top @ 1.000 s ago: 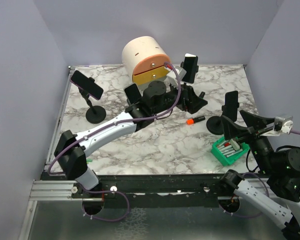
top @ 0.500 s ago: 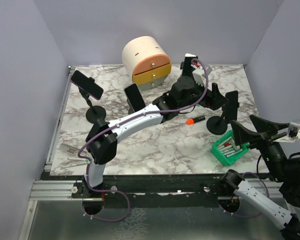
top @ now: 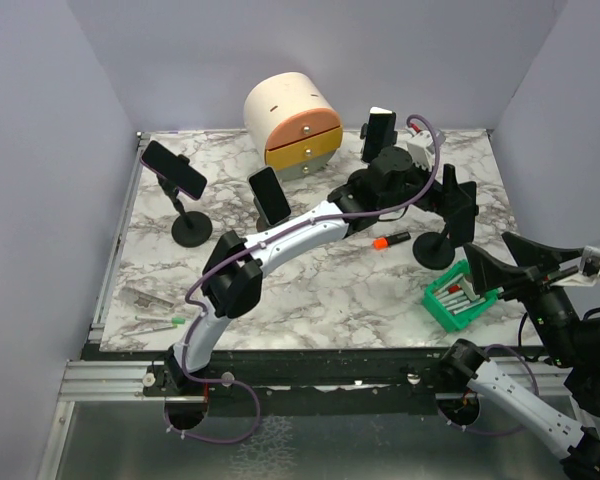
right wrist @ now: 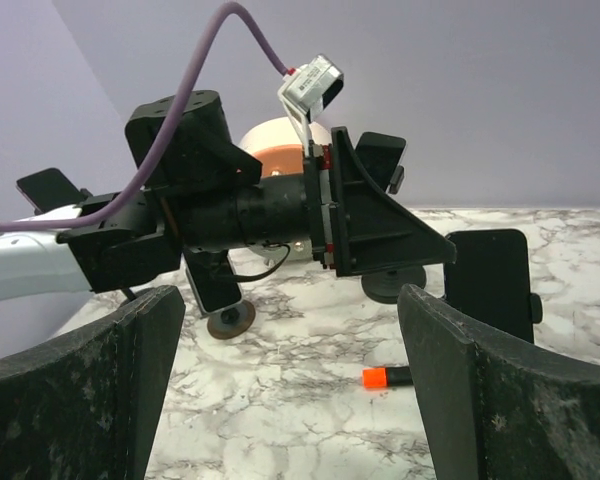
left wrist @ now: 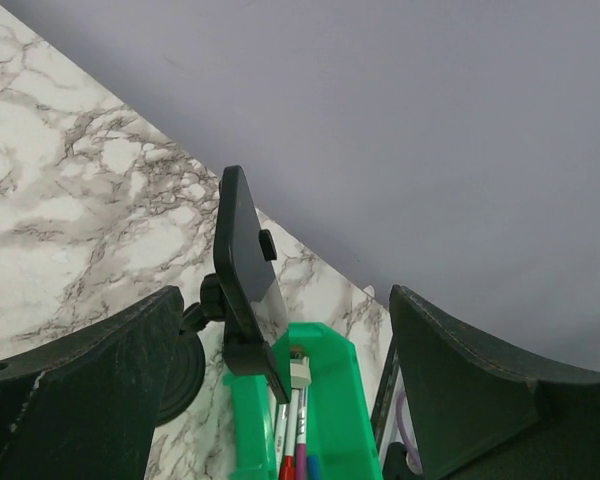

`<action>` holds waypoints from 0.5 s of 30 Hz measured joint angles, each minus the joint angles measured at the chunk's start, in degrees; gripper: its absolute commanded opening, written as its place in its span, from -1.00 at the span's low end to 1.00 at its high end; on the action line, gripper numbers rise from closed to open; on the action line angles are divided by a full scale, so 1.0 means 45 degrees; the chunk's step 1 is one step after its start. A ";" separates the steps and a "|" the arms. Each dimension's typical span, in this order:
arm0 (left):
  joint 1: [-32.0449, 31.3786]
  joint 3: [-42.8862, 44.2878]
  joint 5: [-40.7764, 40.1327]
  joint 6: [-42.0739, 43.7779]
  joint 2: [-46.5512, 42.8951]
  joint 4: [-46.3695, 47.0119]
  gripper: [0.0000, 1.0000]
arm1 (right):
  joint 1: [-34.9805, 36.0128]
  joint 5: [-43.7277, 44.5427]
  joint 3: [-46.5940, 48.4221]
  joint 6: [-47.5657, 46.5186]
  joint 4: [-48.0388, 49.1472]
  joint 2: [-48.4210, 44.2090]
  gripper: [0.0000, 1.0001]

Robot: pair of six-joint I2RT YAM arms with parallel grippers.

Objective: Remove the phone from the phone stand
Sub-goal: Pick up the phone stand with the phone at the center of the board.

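Phone (left wrist: pixel 242 262) sits clamped edge-on in its stand (top: pixel 432 250), on the right side of the bench (top: pixel 330 290), just beside the green tray (top: pixel 448 308). My left fingers (left wrist: pixel 90 370) are spread wide, framing it on either side; contact I cannot tell. My right fingers (right wrist: pixel 70 390) are apart too, holding nothing, near the tray.

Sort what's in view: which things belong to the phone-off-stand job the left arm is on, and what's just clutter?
Job:
- left gripper, open, lined up on the right-hand phone
- its stand

Lying about:
- left phone, middle phone, back phone
- drawer box
- orange-capped marker
- green pen tray
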 measured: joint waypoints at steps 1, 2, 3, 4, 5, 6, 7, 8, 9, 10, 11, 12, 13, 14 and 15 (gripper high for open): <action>0.0000 0.0233 -0.0005 0.0024 0.0155 -0.0117 0.70 | 0.0000 -0.0005 0.0024 0.0024 -0.0005 0.0000 0.85; 0.0000 0.0534 -0.0015 0.0039 0.0350 -0.0291 0.70 | 0.0000 0.0000 0.0058 0.0039 -0.0010 0.0000 0.85; 0.0000 0.0612 -0.0019 0.0044 0.0393 -0.0413 0.69 | 0.0000 0.0000 0.0102 0.0058 -0.0015 0.0005 0.85; 0.0000 0.0850 -0.0029 0.0049 0.0563 -0.0544 0.69 | 0.0000 -0.0005 0.0131 0.0083 -0.0010 0.0005 0.85; 0.0000 0.1025 -0.0044 0.0044 0.0665 -0.0743 0.69 | 0.0000 -0.0005 0.0165 0.0121 -0.0010 0.0005 0.85; 0.0000 0.1190 -0.0058 0.0039 0.0767 -0.0860 0.68 | 0.0000 0.0000 0.0175 0.0131 -0.0010 0.0005 0.85; 0.0000 0.1321 -0.0068 0.0029 0.0850 -0.0962 0.68 | 0.0000 0.0000 0.0175 0.0160 -0.0010 0.0005 0.85; 0.0000 0.1506 -0.0073 0.0015 0.0971 -0.1083 0.67 | 0.0000 0.0000 0.0175 0.0175 -0.0015 0.0010 0.85; 0.0000 0.1608 -0.0083 -0.0019 0.1039 -0.1180 0.66 | 0.0000 0.0005 0.0175 0.0209 -0.0015 0.0015 0.85; 0.0000 0.1719 -0.0092 -0.0058 0.1122 -0.1277 0.66 | 0.0000 0.0010 0.0175 0.0219 -0.0019 0.0015 0.85; 0.0000 0.1768 -0.0097 -0.0092 0.1185 -0.1341 0.65 | 0.0000 0.0034 0.0175 0.0223 -0.0019 0.0015 0.85; 0.0000 0.1821 -0.0097 -0.0151 0.1234 -0.1428 0.64 | 0.0000 0.0044 0.0175 0.0228 -0.0019 0.0015 0.85; 0.0000 0.1865 -0.0092 -0.0238 0.1297 -0.1452 0.62 | 0.0000 0.0058 0.0175 0.0238 -0.0024 0.0015 0.85; 0.0005 0.1899 -0.0092 -0.0316 0.1345 -0.1457 0.61 | 0.0000 0.0083 0.0175 0.0257 -0.0024 0.0015 0.85; 0.0005 0.1928 -0.0083 -0.0427 0.1413 -0.1467 0.59 | 0.0000 0.0107 0.0175 0.0277 -0.0024 0.0015 0.85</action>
